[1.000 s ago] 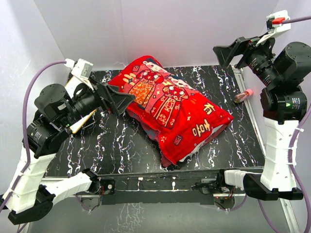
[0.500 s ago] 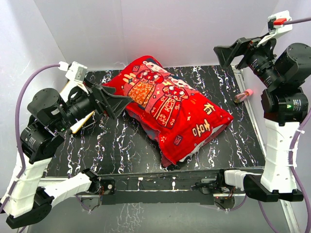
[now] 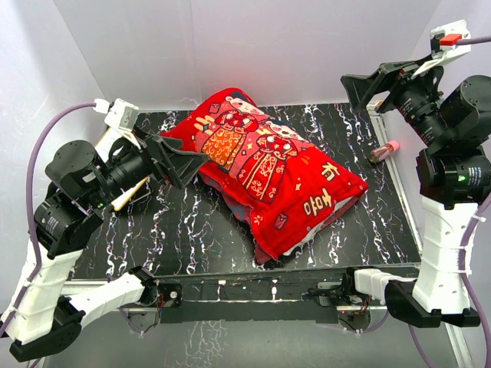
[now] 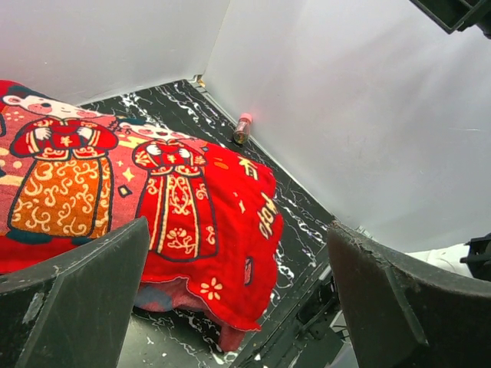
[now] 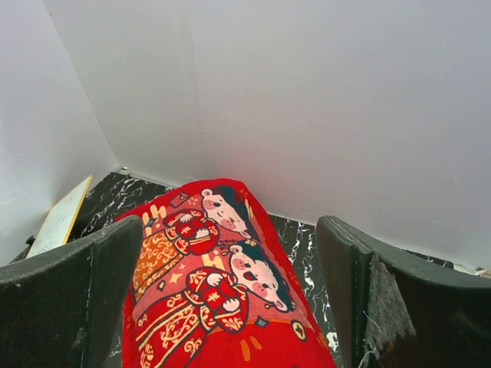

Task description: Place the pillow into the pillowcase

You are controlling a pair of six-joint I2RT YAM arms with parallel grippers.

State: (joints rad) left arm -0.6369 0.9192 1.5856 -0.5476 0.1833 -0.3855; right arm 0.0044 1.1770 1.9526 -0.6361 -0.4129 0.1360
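Observation:
The red pillowcase (image 3: 272, 172) with cartoon figures lies plump and diagonal across the black marbled table (image 3: 192, 230). It also shows in the left wrist view (image 4: 115, 184) and the right wrist view (image 5: 207, 299). Its open end (image 3: 295, 244) faces the near edge. The white pillow is hidden; only a strip of white fabric shows at the case's near right edge. My left gripper (image 3: 180, 157) is open and empty, hovering just off the case's far left corner (image 4: 238, 295). My right gripper (image 3: 370, 84) is open and empty, raised high above the table's far right (image 5: 230, 295).
A small bottle with a pink cap (image 3: 383, 151) lies at the right table edge, also in the left wrist view (image 4: 242, 129). A small wood-framed white board (image 3: 129, 192) lies under the left arm, also in the right wrist view (image 5: 61, 218). White walls enclose three sides.
My left arm has barely moved. My right gripper has lifted slightly. The pillowcase has not moved.

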